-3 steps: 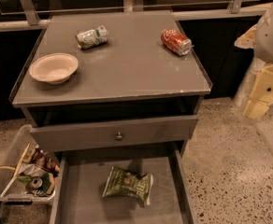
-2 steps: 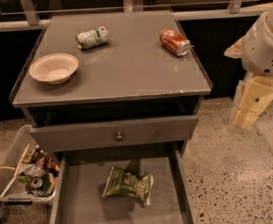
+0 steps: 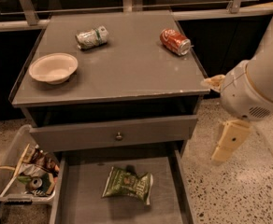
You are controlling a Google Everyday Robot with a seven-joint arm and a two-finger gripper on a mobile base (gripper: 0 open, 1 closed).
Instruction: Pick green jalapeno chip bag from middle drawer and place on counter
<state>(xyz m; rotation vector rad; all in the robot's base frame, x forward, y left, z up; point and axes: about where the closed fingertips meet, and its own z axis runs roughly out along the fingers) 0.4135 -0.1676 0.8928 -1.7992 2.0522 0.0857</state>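
The green jalapeno chip bag point(image 3: 127, 184) lies flat and crinkled on the floor of the open middle drawer point(image 3: 80, 204), near its centre. The counter point(image 3: 122, 69) is the grey cabinet top above it. My gripper point(image 3: 230, 141) hangs from the white arm point(image 3: 251, 90) to the right of the cabinet. It is at about the height of the closed drawer front, outside the drawer and well to the right of the bag. It holds nothing that I can see.
On the counter lie a white bowl point(image 3: 53, 67) at the left, a dented silver-green can point(image 3: 92, 37) and a red soda can point(image 3: 175, 41). The closed upper drawer front has a knob point(image 3: 119, 136). A clear bin of clutter point(image 3: 26, 174) stands on the floor at the left.
My arm and gripper have moved left and downward, from beside the counter top to beside the closed drawer front. The bag and cans have not moved.
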